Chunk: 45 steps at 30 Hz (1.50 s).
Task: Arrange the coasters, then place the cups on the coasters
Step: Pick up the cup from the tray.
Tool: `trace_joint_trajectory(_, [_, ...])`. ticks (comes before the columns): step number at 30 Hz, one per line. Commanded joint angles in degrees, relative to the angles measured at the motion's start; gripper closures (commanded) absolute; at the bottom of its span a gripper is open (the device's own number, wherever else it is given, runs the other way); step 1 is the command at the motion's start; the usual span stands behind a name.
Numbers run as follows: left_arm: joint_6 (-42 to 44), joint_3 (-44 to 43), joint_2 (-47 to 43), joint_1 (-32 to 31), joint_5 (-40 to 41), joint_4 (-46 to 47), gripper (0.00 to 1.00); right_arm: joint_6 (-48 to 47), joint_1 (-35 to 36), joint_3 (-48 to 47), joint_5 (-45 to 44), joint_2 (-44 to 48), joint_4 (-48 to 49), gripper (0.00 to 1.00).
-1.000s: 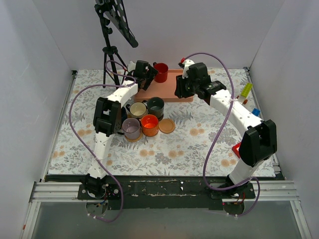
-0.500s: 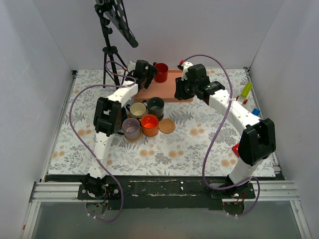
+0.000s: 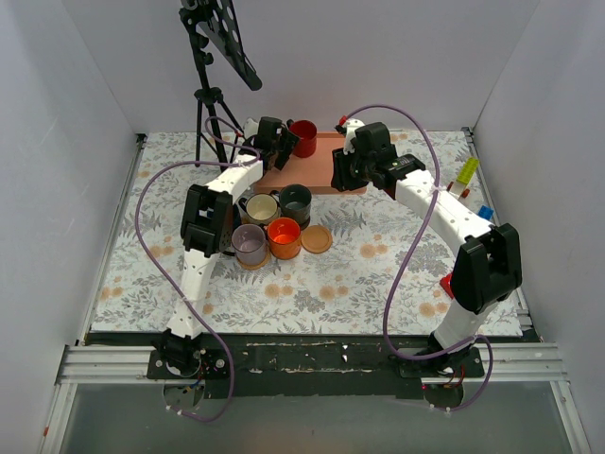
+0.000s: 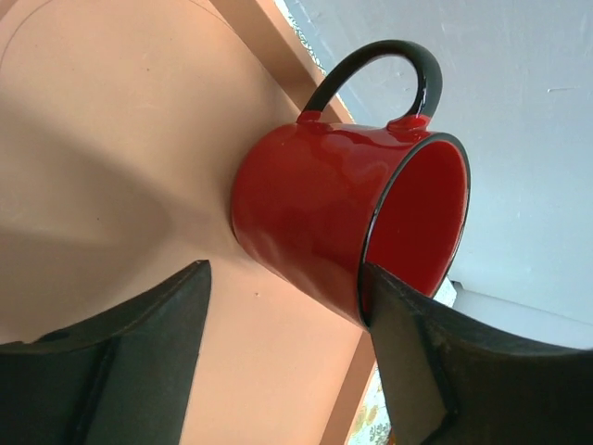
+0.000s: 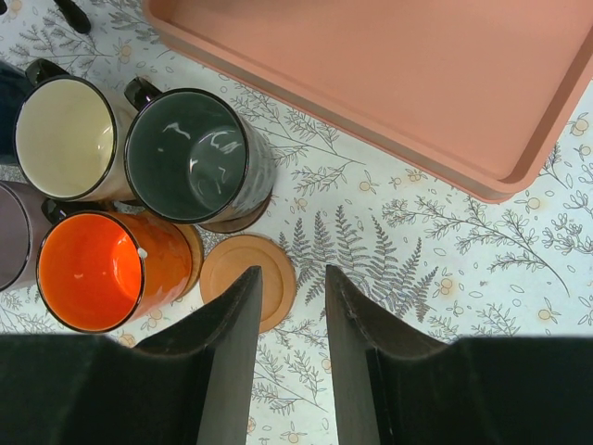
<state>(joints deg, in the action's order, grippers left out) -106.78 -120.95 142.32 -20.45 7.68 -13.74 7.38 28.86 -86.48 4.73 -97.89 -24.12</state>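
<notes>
A red cup (image 3: 303,137) (image 4: 315,213) stands on the pink tray (image 3: 317,172) at the back. My left gripper (image 3: 283,145) (image 4: 287,278) is open beside it: one finger touches the rim, the other stands clear of the cup's wall. Cream (image 3: 261,208), dark green (image 3: 296,200), grey-lilac (image 3: 250,242) and orange (image 3: 284,235) cups are grouped on coasters mid-table. A navy cup barely shows (image 5: 5,88). One tan coaster (image 3: 316,238) (image 5: 248,281) lies bare. My right gripper (image 3: 344,177) (image 5: 292,278) hovers open and empty above that coaster.
A black tripod stand (image 3: 210,104) rises at the back left. Small yellow-green (image 3: 466,171), blue (image 3: 485,212) and red (image 3: 448,282) items lie along the right edge. White walls close in three sides.
My left gripper's jaws have narrowed toward the red cup. The right arm has barely moved.
</notes>
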Motion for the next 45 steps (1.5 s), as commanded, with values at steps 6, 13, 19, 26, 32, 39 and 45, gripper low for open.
trace_joint_trajectory(6, [1.0,2.9,-3.5,1.0,-1.1,-3.9,0.55,-0.6,-0.4,-2.2,1.1,0.0,0.7,0.60])
trace_joint_trajectory(13, [-0.5,3.0,-4.8,1.0,-0.3,-4.5,0.78,-0.6,-0.4,-2.7,1.1,-0.7,0.7,0.60])
trace_joint_trajectory(19, [-0.4,3.1,-5.6,1.0,-0.9,-4.5,0.98,-0.3,-0.4,-4.8,-0.3,-2.3,-0.1,0.60])
trace_joint_trajectory(26, [0.6,3.5,-7.9,0.9,-3.0,-1.9,1.00,0.3,-0.4,-6.2,-3.1,-3.2,0.1,0.60])
trace_joint_trajectory(32, [2.2,8.2,-13.3,-0.3,-2.1,0.4,1.00,0.4,-0.3,-10.9,-9.6,-4.6,1.5,0.60])
trace_joint_trajectory(39, [3.3,9.1,-15.6,-3.2,-1.5,-0.8,1.00,0.1,-0.1,-20.6,-11.6,-10.5,-1.0,0.58])
trace_joint_trajectory(45, [5.3,8.6,-17.3,-5.6,0.1,-1.1,1.00,-1.5,0.6,-25.0,-14.7,-13.8,-2.9,0.52])
